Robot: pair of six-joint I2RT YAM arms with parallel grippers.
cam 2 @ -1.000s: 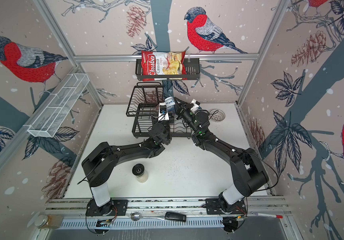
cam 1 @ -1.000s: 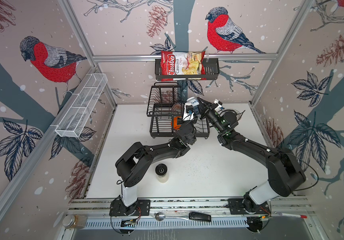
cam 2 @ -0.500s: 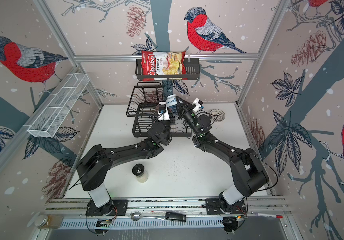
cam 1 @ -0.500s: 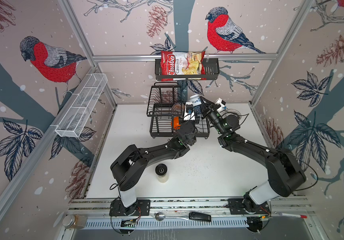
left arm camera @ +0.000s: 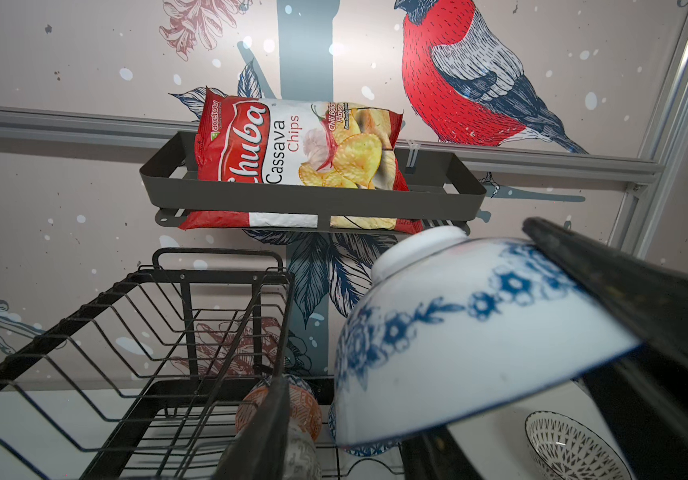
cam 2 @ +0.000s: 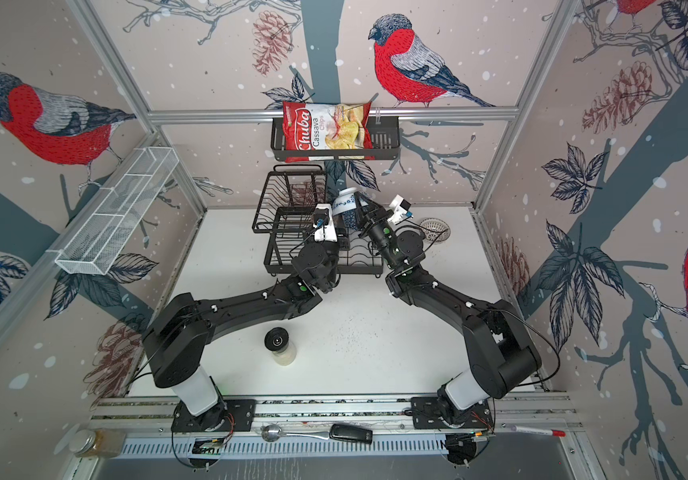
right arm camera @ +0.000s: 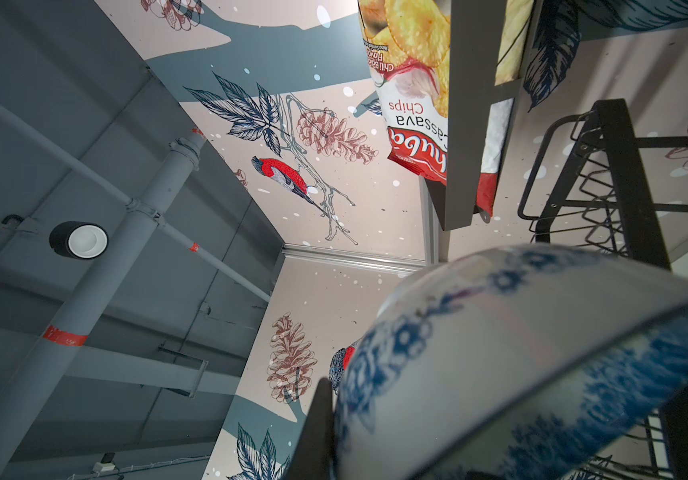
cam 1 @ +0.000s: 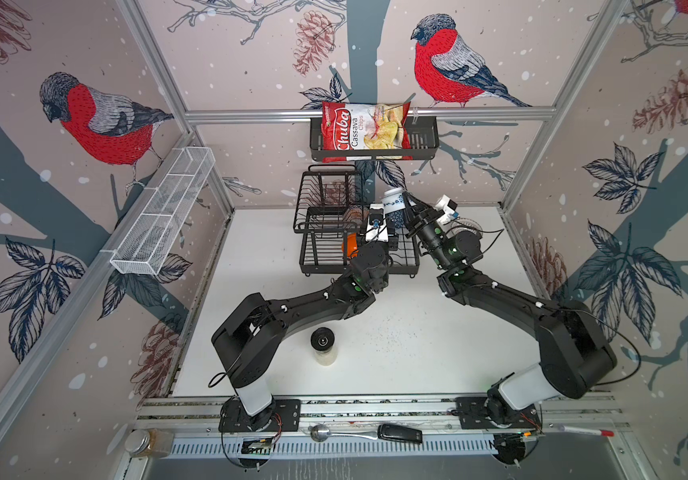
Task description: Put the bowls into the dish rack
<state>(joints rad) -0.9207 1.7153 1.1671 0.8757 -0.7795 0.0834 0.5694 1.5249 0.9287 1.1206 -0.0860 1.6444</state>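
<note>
The rack [cam 1: 317,259] stands at the middle of the desk's [cam 1: 417,332] far edge, and both arms reach over its right-hand part. The right gripper [cam 1: 405,203] has its jaws pressed together on the rim of a blue bowl [cam 1: 393,198] (the right wrist view shows the bowl's wall caught between the two fingers). It holds the bowl in the air, tipped nearly upside down with the white foot pointing up. The bowl hangs above the rack's lower tray, just beside the upper basket [cam 1: 325,191]. The left gripper [cam 1: 380,216] sits close to the same bowl with its jaws spread. In the left wrist view one finger [left arm camera: 263,428] stands clear of the bowl's side; whether the opposite one touches the bowl cannot be told. An orange bowl [cam 1: 348,245] rests in the lower tray, partly hidden by the left arm. The left wrist view shows a patterned orange bowl [left arm camera: 292,405] deeper in the tray, with a grey bowl [left arm camera: 303,453] just beside it, both behind that finger. A lattice bowl [cam 1: 465,226] sits upright on the desk between the rack and the right edge, near the far edge. A jar [cam 1: 323,347] stands toward the front edge, well apart from the rack. On the back wall above, a chips bag [cam 1: 365,131] leans in a wall basket [cam 1: 421,139].
</note>
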